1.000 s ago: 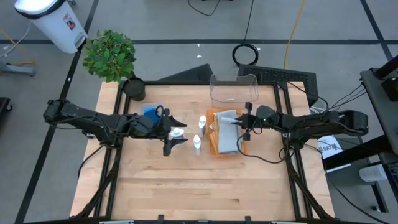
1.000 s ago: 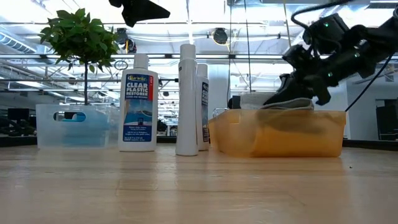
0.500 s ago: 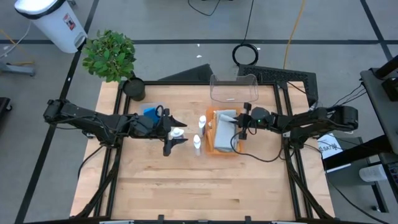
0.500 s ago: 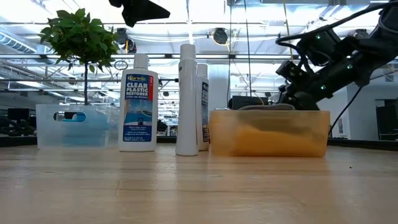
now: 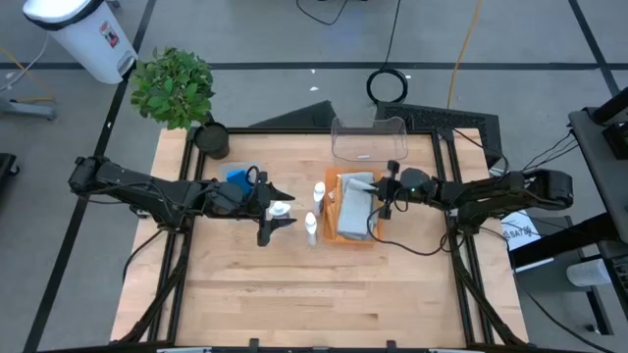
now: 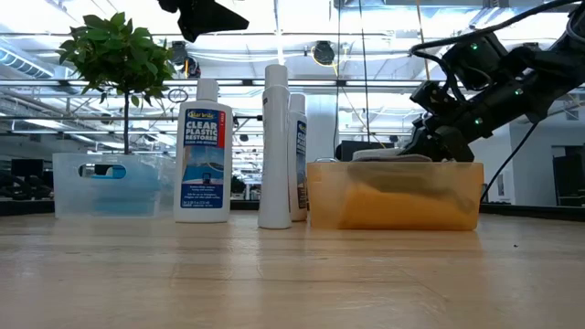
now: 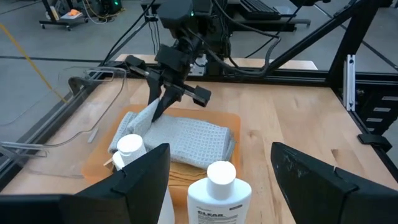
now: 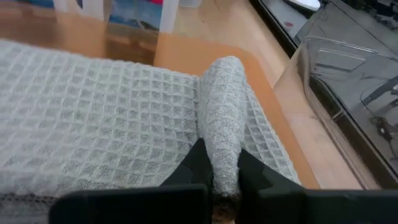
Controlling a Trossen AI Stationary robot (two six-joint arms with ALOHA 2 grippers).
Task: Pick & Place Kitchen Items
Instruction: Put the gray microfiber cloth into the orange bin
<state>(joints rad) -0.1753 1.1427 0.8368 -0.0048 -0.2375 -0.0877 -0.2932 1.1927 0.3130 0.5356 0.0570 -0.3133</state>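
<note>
A grey waffle cloth (image 5: 358, 208) lies in the orange tray (image 6: 393, 196) at the table's middle right. My right gripper (image 5: 379, 194) is shut on it from the right. Three white bottles with blue labels (image 6: 203, 155) (image 6: 274, 146) (image 6: 298, 155) stand upright on the table left of the tray. My left gripper (image 5: 279, 208) hovers open, well above the leftmost bottle (image 5: 280, 209), touching nothing. Blue sponges (image 5: 238, 177) rest in a clear bin (image 6: 108, 187) at the left. My right gripper pinches a bunched-up fold (image 8: 221, 124) at the grey cloth's far right end between its two fingers (image 8: 194, 163). The fingers slant down from the table's right. That fold (image 7: 149, 115) stands a little raised, while the rest of the cloth lies slack and flat in the tray.
A clear plastic bin (image 5: 368, 137) stands at the table's far edge behind the tray. A potted plant (image 5: 177, 86) and its dark pot (image 5: 211, 139) sit at the far left corner. Bare wood stretches across the near half of the table (image 5: 314, 294).
My right gripper has sunk a little toward the tray, still shut on the grey cloth. The cloth's held end, raised above the tray rim before, has come down, and the cloth has settled into the tray. The tray still sits level.
</note>
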